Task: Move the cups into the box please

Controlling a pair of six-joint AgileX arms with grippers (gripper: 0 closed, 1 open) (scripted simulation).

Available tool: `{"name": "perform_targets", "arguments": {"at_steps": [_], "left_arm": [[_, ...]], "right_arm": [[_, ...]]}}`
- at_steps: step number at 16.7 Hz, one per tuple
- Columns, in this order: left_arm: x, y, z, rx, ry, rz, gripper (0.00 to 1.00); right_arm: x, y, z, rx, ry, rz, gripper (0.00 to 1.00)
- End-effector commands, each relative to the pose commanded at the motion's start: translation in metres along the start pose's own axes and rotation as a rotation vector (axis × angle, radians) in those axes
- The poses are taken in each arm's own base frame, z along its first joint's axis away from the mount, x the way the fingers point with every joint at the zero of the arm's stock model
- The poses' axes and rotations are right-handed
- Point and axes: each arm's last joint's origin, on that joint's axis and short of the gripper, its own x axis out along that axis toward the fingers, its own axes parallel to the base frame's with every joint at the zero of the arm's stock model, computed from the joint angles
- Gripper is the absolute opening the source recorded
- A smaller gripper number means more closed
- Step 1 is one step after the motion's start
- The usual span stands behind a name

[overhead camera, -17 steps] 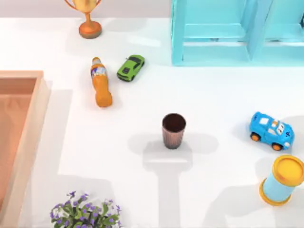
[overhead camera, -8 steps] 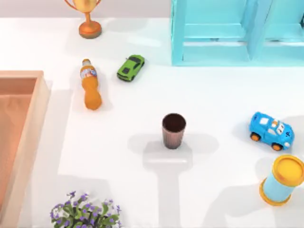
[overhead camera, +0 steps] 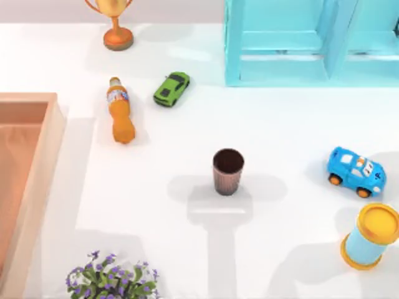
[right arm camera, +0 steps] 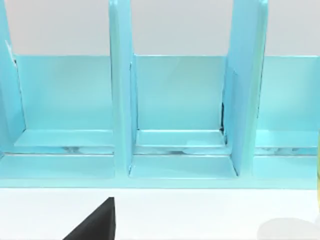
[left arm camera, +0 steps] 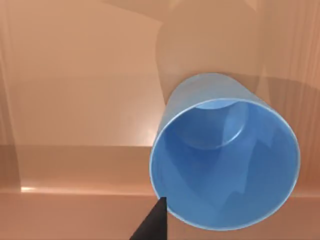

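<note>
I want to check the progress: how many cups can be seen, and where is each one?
2. The brown cup stands upright on the table near the middle of the top view. The blue cup is over the box floor, seen from the left wrist.

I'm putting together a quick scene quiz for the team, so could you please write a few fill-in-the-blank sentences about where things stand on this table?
1. The reddish-brown cup stands upright near the table's ____.
2. The light blue cup in the left wrist view has the box's ____-coloured floor behind it.
3. The orange bottle lies on its side, just left of the ____ toy car.
4. The blue toy car sits above the blue cylinder with the ____ lid.

Missing words: middle; orange; green; yellow
</note>
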Motion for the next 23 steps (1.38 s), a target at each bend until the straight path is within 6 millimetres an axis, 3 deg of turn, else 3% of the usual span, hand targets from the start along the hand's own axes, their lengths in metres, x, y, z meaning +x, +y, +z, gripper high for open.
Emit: {"name": "perform_targets", "arguments": {"at_steps": [11,14,19,23], "left_arm": [[-0.004,0.000,0.001,0.003,0.000,0.000,1.00],[-0.029,0.002,0.005,0.003,0.002,-0.001,1.00],[-0.088,0.003,0.003,0.001,-0.001,-0.001,1.00],[-0.100,0.002,0.002,0.001,-0.001,0.000,1.00]], "right_arm": [[0.000,0.000,0.000,0.000,0.000,0.000,1.00],[0.000,0.000,0.000,0.000,0.000,0.000,1.00],[0.000,0.000,0.000,0.000,0.000,0.000,1.00],[0.000,0.000,0.000,0.000,0.000,0.000,1.00]]}}
